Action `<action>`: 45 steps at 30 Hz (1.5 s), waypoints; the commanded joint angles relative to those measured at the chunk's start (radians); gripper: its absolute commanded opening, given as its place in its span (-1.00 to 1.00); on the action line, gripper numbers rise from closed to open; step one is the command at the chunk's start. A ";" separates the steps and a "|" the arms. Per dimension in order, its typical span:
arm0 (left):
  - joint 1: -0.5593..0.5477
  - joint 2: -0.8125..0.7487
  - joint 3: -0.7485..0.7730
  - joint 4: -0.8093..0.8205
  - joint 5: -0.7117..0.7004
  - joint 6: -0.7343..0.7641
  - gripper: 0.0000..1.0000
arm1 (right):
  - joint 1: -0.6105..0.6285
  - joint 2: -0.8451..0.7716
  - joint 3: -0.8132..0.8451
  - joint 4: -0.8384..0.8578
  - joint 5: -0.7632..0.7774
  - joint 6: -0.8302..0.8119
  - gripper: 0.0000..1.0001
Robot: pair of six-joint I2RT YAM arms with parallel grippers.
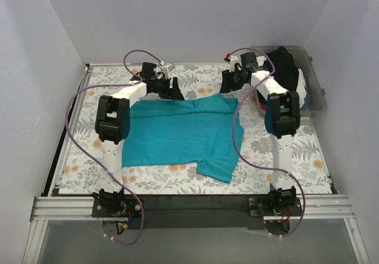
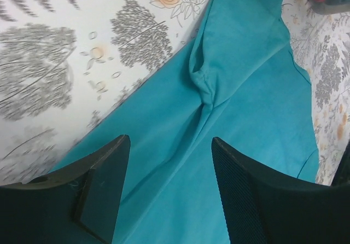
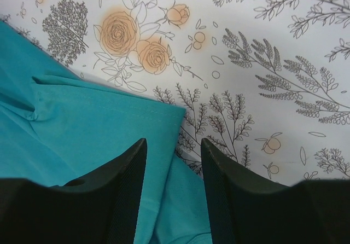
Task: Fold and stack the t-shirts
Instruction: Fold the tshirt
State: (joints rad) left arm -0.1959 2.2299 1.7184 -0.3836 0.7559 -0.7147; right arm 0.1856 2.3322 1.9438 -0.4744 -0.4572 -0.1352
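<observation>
A teal t-shirt (image 1: 183, 135) lies spread on the floral tablecloth (image 1: 296, 151), one sleeve at the near right and one at the far right. My left gripper (image 1: 173, 90) is open and empty over the shirt's far edge; in the left wrist view (image 2: 170, 141) teal cloth (image 2: 240, 102) with a bunched fold lies between its fingers. My right gripper (image 1: 230, 81) is open and empty above the far right sleeve; in the right wrist view (image 3: 174, 141) the sleeve's corner (image 3: 109, 123) sits under the jaws. A black shirt (image 1: 286, 64) lies in the bin with whitish cloth.
A clear plastic bin (image 1: 314, 86) with more shirts stands at the far right, on the tablecloth's corner. White walls close in the table on three sides. A dark strip (image 1: 189, 203) runs along the near edge by the arm bases.
</observation>
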 commanded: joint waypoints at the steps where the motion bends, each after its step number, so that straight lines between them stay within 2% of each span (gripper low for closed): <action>1: -0.045 0.025 0.058 0.075 -0.015 -0.112 0.21 | 0.006 0.012 0.057 0.011 -0.028 0.019 0.02; 7: -0.128 0.106 0.148 0.124 -0.095 -0.141 0.23 | 0.005 0.053 0.076 0.025 -0.031 0.040 0.01; 14: -0.155 0.175 0.230 0.123 -0.113 -0.175 0.22 | 0.008 0.082 0.086 0.028 -0.038 0.045 0.01; 21: -0.174 0.205 0.250 0.121 -0.101 -0.206 0.12 | 0.009 0.093 0.084 0.037 -0.064 0.063 0.01; 25: -0.177 0.200 0.247 0.115 -0.093 -0.216 -0.02 | 0.009 0.095 0.092 0.037 -0.083 0.071 -0.03; 31: -0.177 0.198 0.241 0.106 -0.084 -0.213 -0.17 | 0.009 0.082 0.086 0.042 -0.126 0.080 -0.28; 34: -0.177 0.198 0.239 0.104 -0.076 -0.219 -0.31 | 0.009 0.078 0.086 0.043 -0.138 0.082 -0.51; 35: -0.177 0.194 0.239 0.104 -0.076 -0.221 -0.36 | 0.009 0.072 0.084 0.042 -0.141 0.083 -0.68; 37: -0.177 0.189 0.239 0.103 -0.067 -0.221 -0.46 | 0.011 0.064 0.080 0.042 -0.150 0.082 -0.87; 38: -0.177 0.183 0.237 0.100 -0.063 -0.220 -0.63 | 0.009 0.055 0.076 0.042 -0.149 0.082 -0.97; 41: -0.177 0.165 0.227 0.095 -0.059 -0.209 -0.85 | 0.009 0.027 0.061 0.043 -0.155 0.074 -0.97; 42: -0.175 0.157 0.221 0.095 -0.059 -0.204 -0.98 | 0.011 0.018 0.054 0.045 -0.156 0.071 -0.97; 45: -0.175 0.126 0.189 0.095 -0.061 -0.189 -1.00 | 0.009 -0.019 0.026 0.043 -0.161 0.060 -0.97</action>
State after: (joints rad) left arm -0.3668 2.4496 1.9297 -0.2829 0.6781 -0.9249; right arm 0.1917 2.4123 1.9835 -0.4446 -0.5865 -0.0582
